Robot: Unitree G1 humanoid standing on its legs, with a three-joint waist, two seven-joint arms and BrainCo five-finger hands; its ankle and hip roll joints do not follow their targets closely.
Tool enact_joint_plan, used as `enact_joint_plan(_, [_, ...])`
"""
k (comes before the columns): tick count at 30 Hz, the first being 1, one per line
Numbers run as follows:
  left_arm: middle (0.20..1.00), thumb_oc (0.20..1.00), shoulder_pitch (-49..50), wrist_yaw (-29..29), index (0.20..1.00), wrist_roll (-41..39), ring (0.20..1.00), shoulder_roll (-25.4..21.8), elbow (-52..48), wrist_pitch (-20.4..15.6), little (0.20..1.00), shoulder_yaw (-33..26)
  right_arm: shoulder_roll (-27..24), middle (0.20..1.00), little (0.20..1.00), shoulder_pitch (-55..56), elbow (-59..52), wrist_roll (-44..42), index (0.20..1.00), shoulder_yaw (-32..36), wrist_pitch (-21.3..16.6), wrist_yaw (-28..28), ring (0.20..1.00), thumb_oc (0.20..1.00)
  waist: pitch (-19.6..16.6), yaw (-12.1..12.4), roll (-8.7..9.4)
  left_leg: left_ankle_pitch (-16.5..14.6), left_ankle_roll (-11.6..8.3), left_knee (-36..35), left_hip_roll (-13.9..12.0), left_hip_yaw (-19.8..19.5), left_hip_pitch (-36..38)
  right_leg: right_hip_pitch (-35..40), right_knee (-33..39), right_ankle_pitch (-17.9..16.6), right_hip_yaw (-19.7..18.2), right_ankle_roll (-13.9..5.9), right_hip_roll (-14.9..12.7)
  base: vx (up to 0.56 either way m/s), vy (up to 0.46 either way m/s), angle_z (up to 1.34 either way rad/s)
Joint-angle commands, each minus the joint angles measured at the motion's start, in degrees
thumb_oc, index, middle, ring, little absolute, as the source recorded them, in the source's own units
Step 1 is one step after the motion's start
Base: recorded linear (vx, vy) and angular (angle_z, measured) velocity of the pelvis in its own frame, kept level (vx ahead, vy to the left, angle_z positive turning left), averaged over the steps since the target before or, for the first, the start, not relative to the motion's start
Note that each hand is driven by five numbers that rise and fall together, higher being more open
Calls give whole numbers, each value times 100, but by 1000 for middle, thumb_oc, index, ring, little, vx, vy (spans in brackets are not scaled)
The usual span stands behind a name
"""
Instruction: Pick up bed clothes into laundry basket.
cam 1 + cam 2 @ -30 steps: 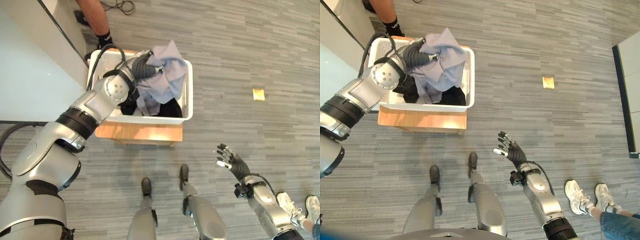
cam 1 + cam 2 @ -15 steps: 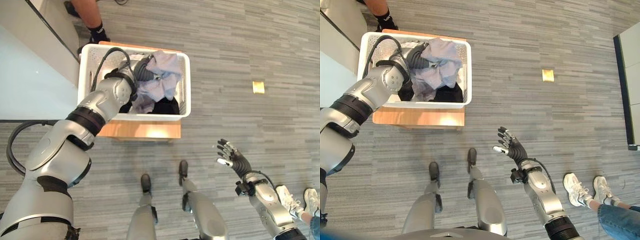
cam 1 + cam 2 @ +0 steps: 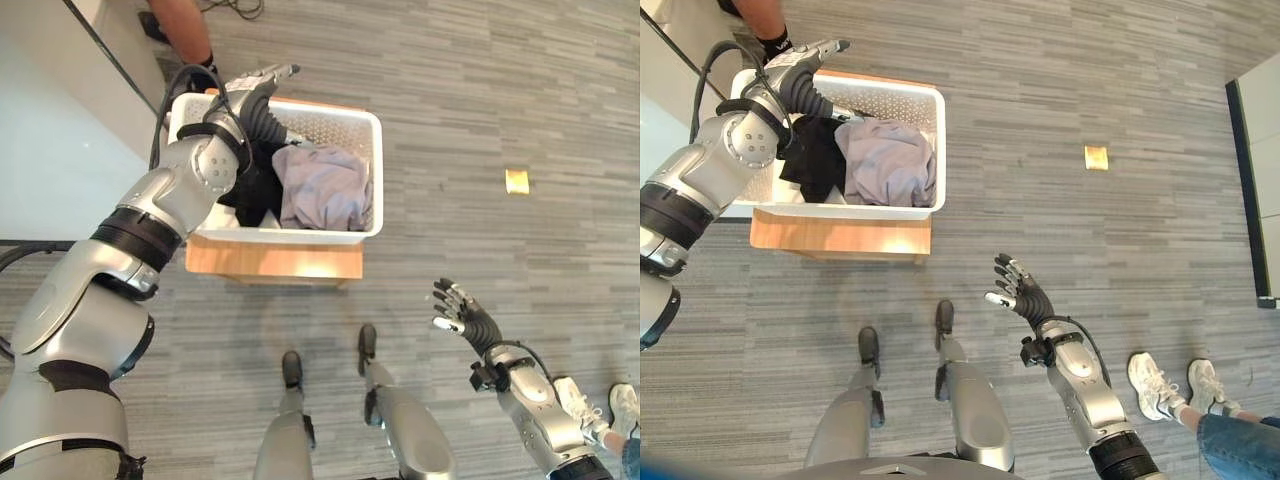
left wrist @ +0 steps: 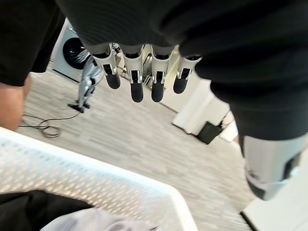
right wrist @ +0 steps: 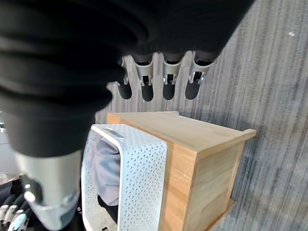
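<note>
Showing the left hand point(image 3: 262, 82) released above the far left corner of the white laundry basket point(image 3: 372, 180), with the clothes lying inside it.
Its fingers point(image 4: 136, 86) were straight and held nothing, pointing away over the basket's far rim. A lavender-grey garment point(image 3: 322, 186) lay crumpled in the right part of the basket, touching a black garment point(image 3: 812, 155) bunched against it on the left. The basket rested on a low wooden stand point(image 3: 275, 263) on the grey striped floor point(image 3: 480, 90), beside a pale surface point(image 3: 50, 130) at the left. The right hand point(image 3: 462, 316) hung low at the near right, well apart from the basket, fingers spread and empty. A small yellow square point(image 3: 517, 182) lay on the floor to the right. A person's leg point(image 3: 185, 25) stood just beyond the basket, and a white shoe point(image 3: 1160, 385) showed at the near right.
</note>
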State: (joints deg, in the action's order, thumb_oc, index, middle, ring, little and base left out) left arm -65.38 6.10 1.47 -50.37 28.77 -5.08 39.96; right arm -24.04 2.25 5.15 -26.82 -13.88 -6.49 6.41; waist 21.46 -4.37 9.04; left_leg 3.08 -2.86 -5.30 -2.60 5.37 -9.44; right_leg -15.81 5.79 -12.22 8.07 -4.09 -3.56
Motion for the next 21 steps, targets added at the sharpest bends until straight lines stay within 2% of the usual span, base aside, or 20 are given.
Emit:
enact_joint_plan(1, [1000,1000,832,196,1000,-1665,1000,64,-427,-646,1000,-1232,-60,1000,1000,165,-297,172,1000,479,-231,-125,1000,1000,-142,150,-268,109,-80,30,21,-311,-302,694,-79,898,370,-533,-264,15,-1,5])
enact_joint_plan(2, [1000,1000,867,193,1000,-1663,1000,58,-449,-640,1000,-1266,-75,1000,1000,164,-298,171,1000,469,-230,-126,1000,1000,-154,130,-277,131,-77,30,25,-314,-322,677,-79,882,373,-533,-268,47,5,11])
enact_joint_plan(3, [1000,1000,1980,48,1000,-2771,1000,447,-1046,-820,1000,-2163,46,1000,1000,179,-300,166,1000,638,-215,-240,1000,1000,-225,197,-293,71,-75,30,40,-319,-213,777,-79,938,359,-499,-276,48,5,18])
enact_joint_plan(4, [1000,1000,2807,70,1000,-3248,1000,870,-1367,-886,1000,-2826,133,1000,1000,232,-280,169,1000,747,-209,-343,1000,1000,-312,214,-307,61,-67,30,52,-321,-165,836,-79,955,353,-479,-285,90,7,14])
enact_joint_plan(7, [1000,1000,4718,-125,1000,-3680,1000,1775,-2101,-831,1000,-3712,581,1000,1000,509,-219,136,1000,1354,-230,-667,1000,1000,-507,288,-345,-61,-28,30,98,-297,81,1082,-79,1059,320,-435,-304,96,32,1])
enact_joint_plan(9, [1000,1000,5552,-263,1000,-3878,1000,2239,-2330,-766,1000,-3984,820,1000,1000,772,-148,137,1000,1600,-206,-643,1000,1000,-703,323,-384,-107,2,30,115,-293,221,1235,-79,1106,358,-410,-344,126,34,6])
enact_joint_plan(10, [1000,1000,5935,-340,1000,-3786,1000,2416,-2415,-694,1000,-4094,841,1000,1000,879,-98,351,1000,1675,-148,-679,1000,1000,-796,337,-424,-148,18,30,134,-311,334,1374,-96,1143,377,-400,-366,124,27,11])
enact_joint_plan(13, [1000,1000,6466,-427,1000,-3296,1000,2554,-2627,-675,1000,-4201,860,1000,1000,907,-139,738,1000,1785,-21,-737,1000,1000,-1019,408,-531,-224,48,30,169,-343,602,1662,-175,1249,434,-382,-437,90,29,16])
enact_joint_plan(15, [1000,1000,6600,-513,1000,-3752,1000,2939,-2471,-573,1000,-4027,990,1000,1000,846,-155,551,1000,1759,-54,-753,1000,1000,-1137,465,-591,-240,74,30,199,-391,760,1855,-216,1321,509,-373,-480,54,12,20])
enact_joint_plan(17, [1000,1000,6804,-568,1000,-3602,1000,3033,-2621,-553,1000,-3954,1010,1000,1000,799,-256,656,1000,1720,-54,-782,1000,1000,-1247,515,-642,-270,96,30,228,-438,856,1965,-231,1364,572,-375,-505,47,12,7])
enact_joint_plan(21, [1000,1000,6878,-498,1000,-3880,1000,3261,-2553,-579,1000,-3825,1013,1000,1000,559,-284,758,1000,1435,-99,-842,1000,1000,-1417,658,-675,-286,139,30,285,-499,930,2046,-225,1371,652,-399,-555,23,25,3])
